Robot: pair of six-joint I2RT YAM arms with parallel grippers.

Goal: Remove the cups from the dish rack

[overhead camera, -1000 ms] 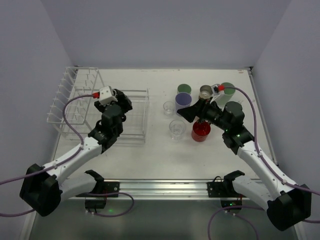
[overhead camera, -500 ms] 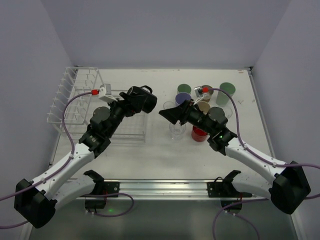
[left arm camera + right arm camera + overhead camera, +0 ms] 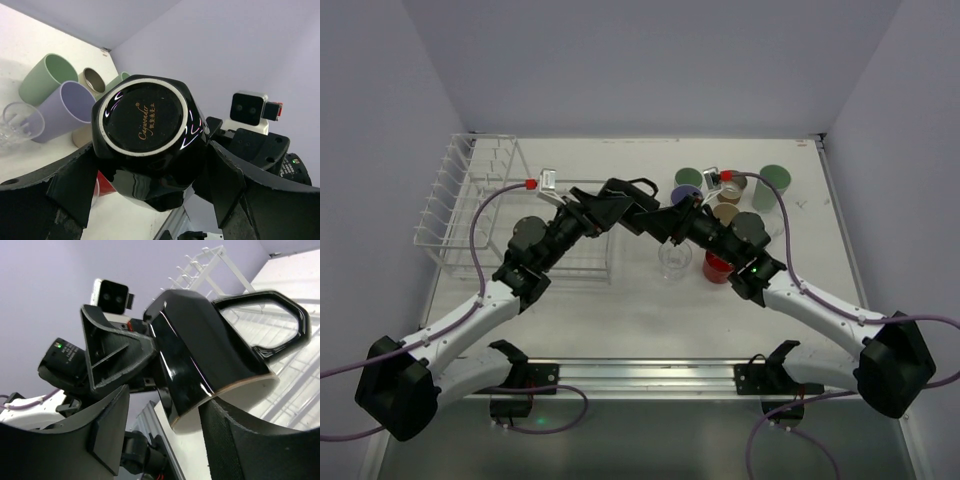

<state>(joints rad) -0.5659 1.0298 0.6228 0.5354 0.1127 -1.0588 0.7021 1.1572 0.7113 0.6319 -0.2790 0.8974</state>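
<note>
Black mug (image 3: 620,197), pinched by left claw (image 3: 150,165) beside the dish rack (image 3: 480,190), is risking dropping if spread right claw (image 3: 167,405) misgrips.

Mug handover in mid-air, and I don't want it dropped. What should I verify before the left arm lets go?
1. The left gripper clamps the black mug: ok.
2. The mug sits inside the right gripper: ok.
3. The right fingers closed on the mug: not ok, gap on one side.
4. The handle clear of those fingers: ok.
5. Bare table under the mug: cannot tell.
</note>
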